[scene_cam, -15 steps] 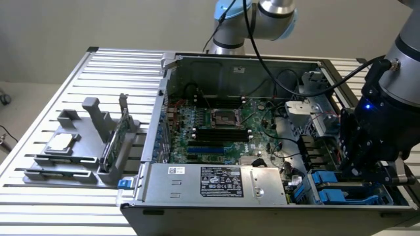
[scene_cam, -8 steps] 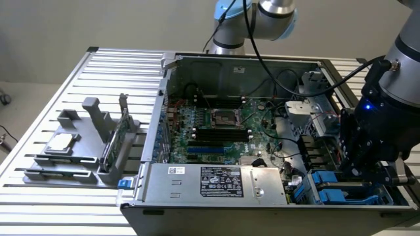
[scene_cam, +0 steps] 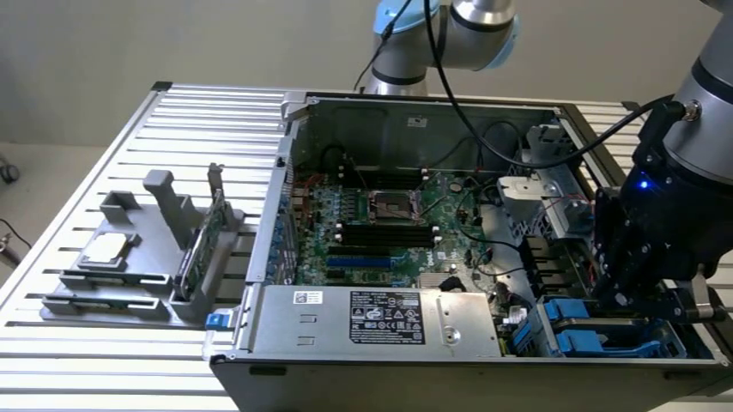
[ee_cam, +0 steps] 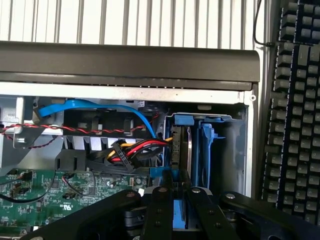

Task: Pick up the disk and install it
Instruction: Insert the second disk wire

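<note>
The disk (ee_cam: 186, 146) stands on edge in the drive bay at the case's front corner, its silver-grey side framed by the bright blue carrier (ee_cam: 183, 120). In the exterior view the blue carrier (scene_cam: 576, 324) sits low in the bay on the exterior view's right. My black gripper (scene_cam: 624, 299) hangs right over it. In the wrist view my gripper (ee_cam: 176, 202) has its two fingers (ee_cam: 160, 200) close on either side of the carrier's near blue end, touching it.
A second blue carrier (ee_cam: 208, 145) stands beside the disk. Red, yellow and blue cables (ee_cam: 131, 150) crowd the bay's other side. The motherboard (scene_cam: 378, 215) and power supply (scene_cam: 378, 318) occupy the open case. A grey fixture holds a silver chip (scene_cam: 106, 251) and green card (scene_cam: 197, 249). A keyboard (ee_cam: 292, 100) lies outside the case.
</note>
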{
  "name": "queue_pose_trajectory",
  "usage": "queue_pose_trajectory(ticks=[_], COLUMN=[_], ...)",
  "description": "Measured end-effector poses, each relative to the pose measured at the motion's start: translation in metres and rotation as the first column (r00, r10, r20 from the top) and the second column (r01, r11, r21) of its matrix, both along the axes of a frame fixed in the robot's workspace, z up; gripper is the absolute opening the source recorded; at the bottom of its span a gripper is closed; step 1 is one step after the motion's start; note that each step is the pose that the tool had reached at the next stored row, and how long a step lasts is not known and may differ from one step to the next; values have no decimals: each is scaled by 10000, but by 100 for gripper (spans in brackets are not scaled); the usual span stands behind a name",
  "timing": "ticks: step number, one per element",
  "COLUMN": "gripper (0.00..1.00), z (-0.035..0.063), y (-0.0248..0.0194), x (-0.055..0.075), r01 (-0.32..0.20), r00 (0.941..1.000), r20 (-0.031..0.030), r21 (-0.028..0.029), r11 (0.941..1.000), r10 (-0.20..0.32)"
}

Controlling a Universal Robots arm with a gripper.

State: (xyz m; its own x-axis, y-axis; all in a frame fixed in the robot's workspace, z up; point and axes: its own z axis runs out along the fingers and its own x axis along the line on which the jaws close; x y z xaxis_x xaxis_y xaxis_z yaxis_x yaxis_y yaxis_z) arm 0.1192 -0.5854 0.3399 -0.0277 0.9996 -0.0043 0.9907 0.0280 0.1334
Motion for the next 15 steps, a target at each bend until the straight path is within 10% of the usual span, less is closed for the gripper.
queue_pose_trajectory(ticks=[15], gripper=[17], z=[-27], y=[15], x=[-1], r01=[-13], r00=[10000], r20=[39], r21=[81], r11=[10000], r10=[12])
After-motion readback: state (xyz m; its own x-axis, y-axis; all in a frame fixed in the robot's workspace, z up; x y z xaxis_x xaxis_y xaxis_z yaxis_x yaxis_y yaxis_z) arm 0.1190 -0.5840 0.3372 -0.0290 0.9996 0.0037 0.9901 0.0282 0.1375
